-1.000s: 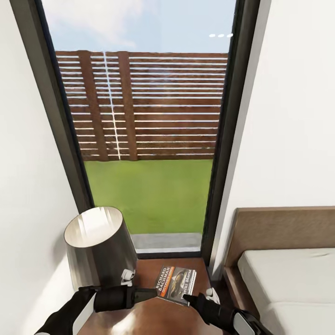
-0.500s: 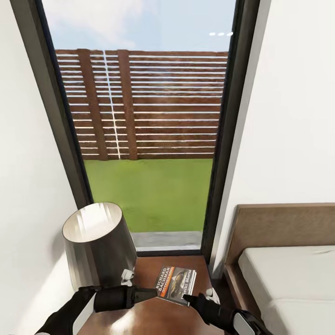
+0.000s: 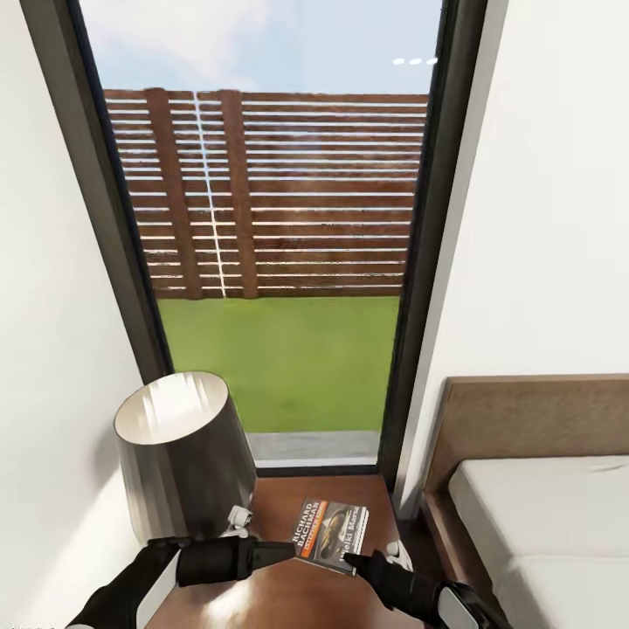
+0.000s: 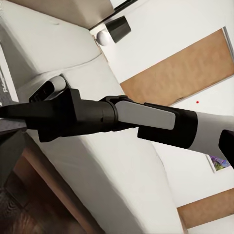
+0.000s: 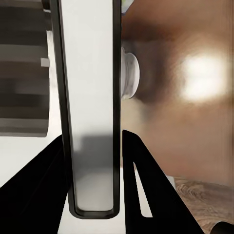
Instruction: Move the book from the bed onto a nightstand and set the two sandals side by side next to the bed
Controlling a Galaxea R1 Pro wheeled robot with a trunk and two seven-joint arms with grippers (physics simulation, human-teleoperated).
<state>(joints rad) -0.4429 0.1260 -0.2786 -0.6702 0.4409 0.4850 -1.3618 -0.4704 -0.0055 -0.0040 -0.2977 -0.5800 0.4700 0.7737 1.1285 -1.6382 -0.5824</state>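
The bedroom has white walls and a tall black-framed window [image 3: 279, 262] facing a fence and grass. The bed [image 3: 542, 515] with its bare mattress stands to the right. Between them the nightstand [image 3: 288, 594] has a glossy, probably slippery top, with a grey lamp [image 3: 183, 454] on it. The book [image 3: 332, 533] is held up above the nightstand, a thin light paperback that likely bends; its free edge seems best to grip. The right gripper [image 3: 356, 559] holds the book between its fingers, and I cannot tell its opening. The left gripper [image 3: 279, 550] looks closed, holding nothing.
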